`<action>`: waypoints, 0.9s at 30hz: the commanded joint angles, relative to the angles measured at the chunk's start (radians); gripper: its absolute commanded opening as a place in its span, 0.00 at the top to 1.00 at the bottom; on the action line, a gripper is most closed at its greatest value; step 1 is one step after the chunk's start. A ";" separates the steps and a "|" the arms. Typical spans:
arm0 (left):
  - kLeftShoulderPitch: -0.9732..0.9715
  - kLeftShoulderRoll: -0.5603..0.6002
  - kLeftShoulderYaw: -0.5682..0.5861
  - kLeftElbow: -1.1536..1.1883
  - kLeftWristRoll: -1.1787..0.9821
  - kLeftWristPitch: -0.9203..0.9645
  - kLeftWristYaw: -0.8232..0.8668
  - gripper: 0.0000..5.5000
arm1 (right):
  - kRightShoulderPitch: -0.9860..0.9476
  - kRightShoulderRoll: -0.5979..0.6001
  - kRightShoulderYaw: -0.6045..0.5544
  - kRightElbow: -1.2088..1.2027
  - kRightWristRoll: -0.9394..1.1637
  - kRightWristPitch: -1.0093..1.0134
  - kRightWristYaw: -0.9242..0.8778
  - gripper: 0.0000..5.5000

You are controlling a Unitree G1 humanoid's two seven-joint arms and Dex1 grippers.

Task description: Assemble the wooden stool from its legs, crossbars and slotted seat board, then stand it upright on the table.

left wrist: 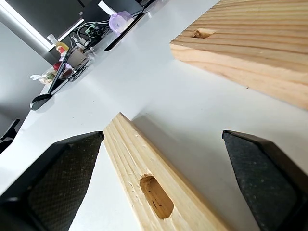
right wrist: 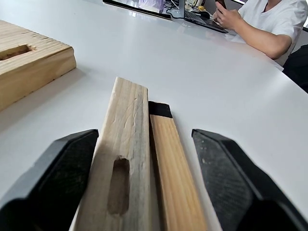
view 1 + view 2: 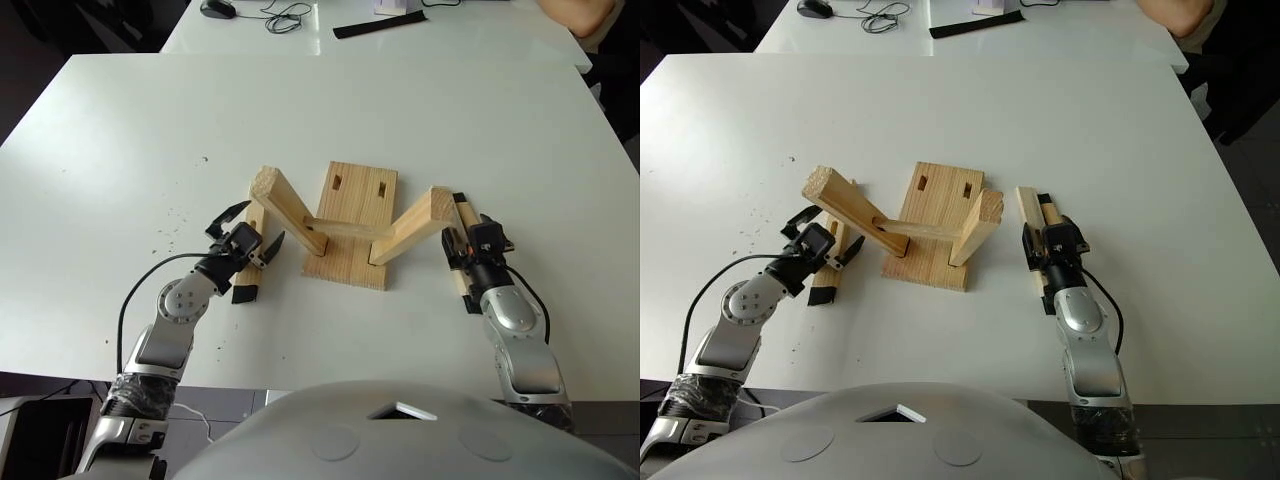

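Taking twelve o'clock as the table's far edge from the robot, the slotted seat board (image 3: 358, 205) lies flat at the middle of the white table (image 3: 120, 150), with two slots showing near its twelve o'clock end; on its near half stand two wooden legs, the left leg (image 3: 288, 208) leaning out toward ten o'clock and the right leg (image 3: 412, 224) toward two o'clock, joined low down by a crossbar (image 3: 345, 230); whether their feet sit in slots I cannot tell. At the board's nine o'clock a loose slotted leg (image 1: 144, 178) lies flat, and the left gripper (image 3: 251, 229) is released, its fingers spread to either side of that piece. At three o'clock a pale slotted leg (image 2: 127, 125) and a thinner black-tipped bar (image 2: 168, 144) lie touching side by side; the right gripper (image 2: 144, 132) is also released, its fingers straddling the pair. On a second table at twelve o'clock lie a mouse (image 3: 218, 9) and a black strip (image 3: 380, 27).
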 commanded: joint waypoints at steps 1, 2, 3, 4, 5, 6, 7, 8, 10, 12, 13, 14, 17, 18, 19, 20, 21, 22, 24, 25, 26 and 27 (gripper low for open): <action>0.023 0.032 -0.007 0.061 0.025 0.011 -0.025 0.17 | 0.051 -0.013 -0.038 0.071 0.002 0.021 0.001 0.35; 0.024 0.036 -0.010 0.061 0.026 0.002 -0.031 0.17 | 0.055 -0.016 -0.048 0.073 0.002 0.017 0.001 0.35; 0.024 0.040 -0.013 0.060 0.025 -0.005 -0.036 0.17 | 0.058 -0.018 -0.056 0.074 0.003 0.013 0.002 0.35; 0.025 0.042 -0.016 0.057 0.024 -0.009 -0.040 0.17 | 0.061 -0.021 -0.063 0.075 0.003 0.011 0.004 0.35; 0.026 0.043 -0.018 0.055 0.023 -0.012 -0.042 0.17 | 0.064 -0.024 -0.071 0.072 0.003 0.010 0.005 0.35; 0.025 0.043 -0.019 0.051 0.023 -0.013 -0.042 0.17 | 0.066 -0.027 -0.077 0.068 0.004 0.011 0.008 0.35; 0.022 0.040 -0.020 0.044 0.022 -0.011 -0.041 0.17 | 0.067 -0.030 -0.082 0.057 0.003 0.015 0.011 0.35; 0.019 0.036 -0.020 0.034 0.021 -0.006 -0.040 0.17 | 0.067 -0.031 -0.084 0.043 0.003 0.020 0.015 0.35; 0.010 0.026 -0.022 0.003 0.018 0.011 -0.038 0.17 | 0.064 -0.029 -0.084 0.004 0.011 0.031 0.022 0.35; -0.002 0.011 -0.030 -0.044 0.013 0.035 -0.039 0.17 | 0.058 -0.025 -0.073 -0.052 0.017 0.051 0.032 0.35; -0.008 0.004 -0.035 -0.069 0.012 0.049 -0.039 0.17 | 0.054 -0.022 -0.068 -0.080 0.021 0.064 0.036 0.35; -0.014 -0.005 -0.040 -0.098 0.009 0.067 -0.039 0.17 | 0.052 -0.019 -0.060 -0.117 0.025 0.082 0.043 0.35; -0.023 -0.024 -0.054 -0.177 0.004 0.112 -0.047 0.17 | 0.063 -0.021 -0.036 -0.223 0.042 0.137 0.072 0.35; -0.018 -0.024 -0.057 -0.205 0.002 0.128 -0.053 0.17 | 0.070 -0.028 -0.029 -0.259 0.045 0.157 0.085 0.35; -0.008 -0.019 -0.060 -0.232 0.000 0.139 -0.064 0.17 | 0.077 -0.037 -0.024 -0.300 0.051 0.180 0.100 0.35; 0.000 -0.012 -0.063 -0.249 0.001 0.143 -0.074 0.17 | 0.083 -0.046 -0.021 -0.333 0.054 0.199 0.113 0.35; 0.009 -0.003 -0.065 -0.262 0.004 0.143 -0.083 0.17 | 0.088 -0.056 -0.018 -0.363 0.057 0.219 0.126 0.35; 0.017 0.004 -0.064 -0.268 0.006 0.144 -0.091 0.17 | 0.091 -0.062 -0.017 -0.386 0.061 0.236 0.137 0.35; 0.032 0.013 -0.064 -0.272 0.009 0.144 -0.102 0.17 | 0.093 -0.073 -0.017 -0.424 0.064 0.266 0.153 0.35; 0.041 0.016 -0.066 -0.269 0.011 0.139 -0.106 0.17 | 0.090 -0.079 -0.014 -0.435 0.066 0.280 0.161 0.35; 0.049 0.017 -0.071 -0.266 0.015 0.133 -0.109 0.17 | 0.087 -0.086 -0.009 -0.442 0.067 0.292 0.171 0.35; 0.057 0.015 -0.079 -0.263 0.019 0.128 -0.111 0.17 | 0.084 -0.094 -0.002 -0.444 0.067 0.299 0.180 0.35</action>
